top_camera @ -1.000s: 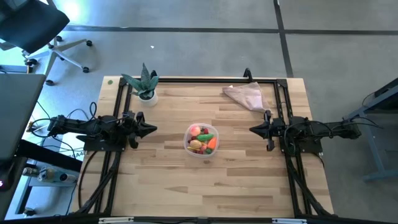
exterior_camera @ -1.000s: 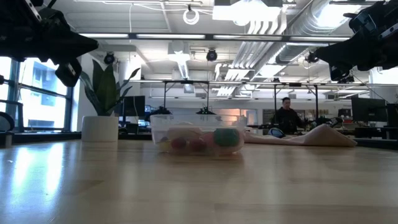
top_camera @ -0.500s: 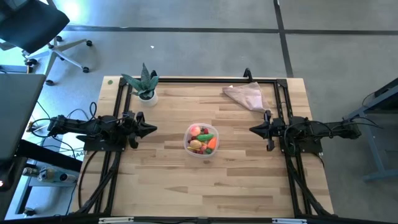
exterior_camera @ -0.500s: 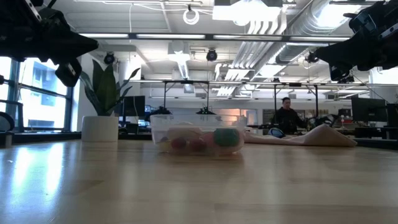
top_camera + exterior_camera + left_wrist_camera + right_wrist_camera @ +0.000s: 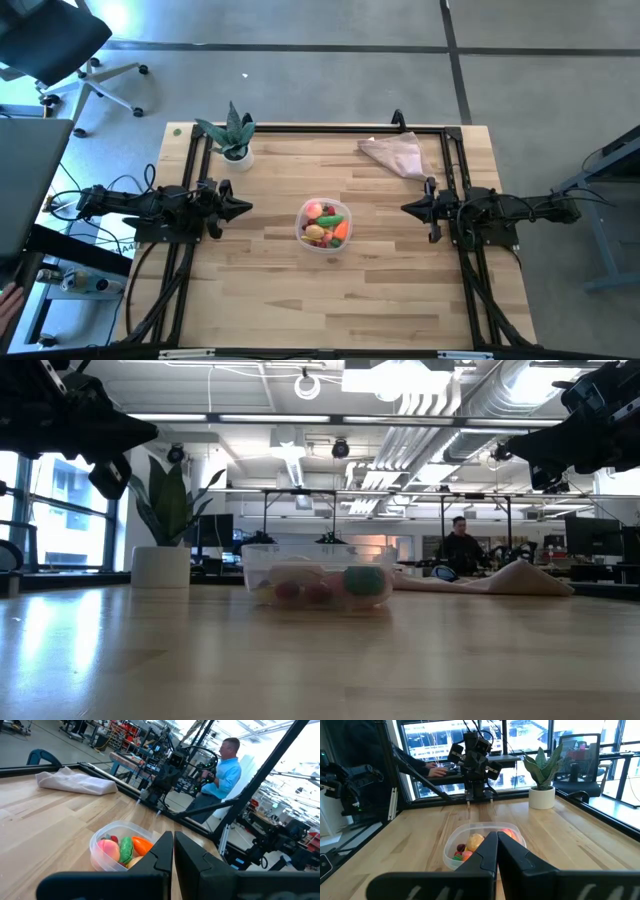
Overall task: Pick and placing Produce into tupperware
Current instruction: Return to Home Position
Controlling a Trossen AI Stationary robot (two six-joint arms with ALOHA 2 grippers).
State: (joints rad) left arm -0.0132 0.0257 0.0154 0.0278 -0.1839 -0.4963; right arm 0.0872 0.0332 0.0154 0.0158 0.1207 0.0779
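Your left claw [image 5: 247, 208] and right claw [image 5: 404, 208] — both closed — flanked the round clear plastic tub [image 5: 300, 228] of colourful toy produce [image 5: 326, 222].

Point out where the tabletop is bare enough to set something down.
Widest bare wood: the strip of table between the tupperware and the edge opposite the plant. Also free: between plant and cloth. Tightest: the middle line, where left gripper and right gripper flank the tupperware.

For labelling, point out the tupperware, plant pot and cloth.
tupperware [image 5: 300, 560], low view, clear upper wall
plant pot [image 5: 160, 567], low view, middle of white pot
cloth [image 5: 397, 155], high view, middle of fabric
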